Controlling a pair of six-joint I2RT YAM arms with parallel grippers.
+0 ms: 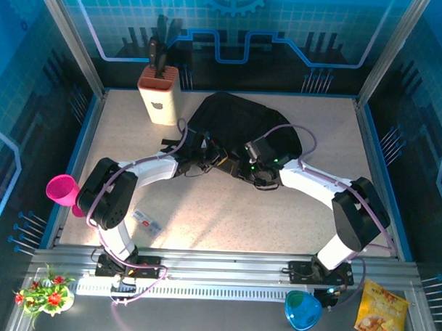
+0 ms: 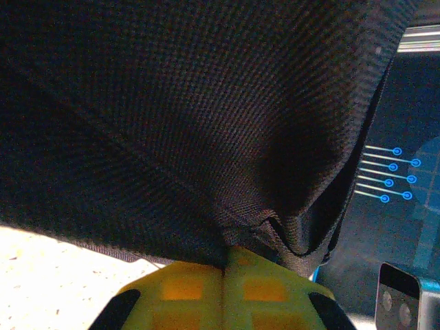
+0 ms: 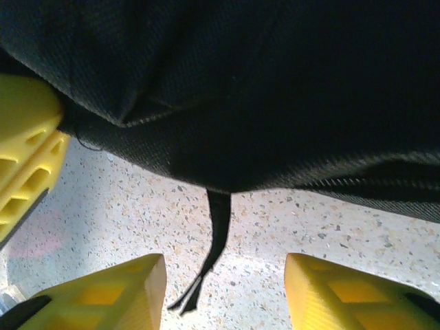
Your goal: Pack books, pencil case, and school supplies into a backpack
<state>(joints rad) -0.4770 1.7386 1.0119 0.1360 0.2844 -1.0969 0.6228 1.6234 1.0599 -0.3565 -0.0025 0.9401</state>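
Mid-table: black slumped backpack [image 1: 240, 126]

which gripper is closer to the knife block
Left. The left gripper pinches the backpack at its near-left edge, just below and right of the knife block in the top view. The right gripper sits further right along that edge, open.

The backpack [image 2: 172, 103] runs off the edges of both wrist views
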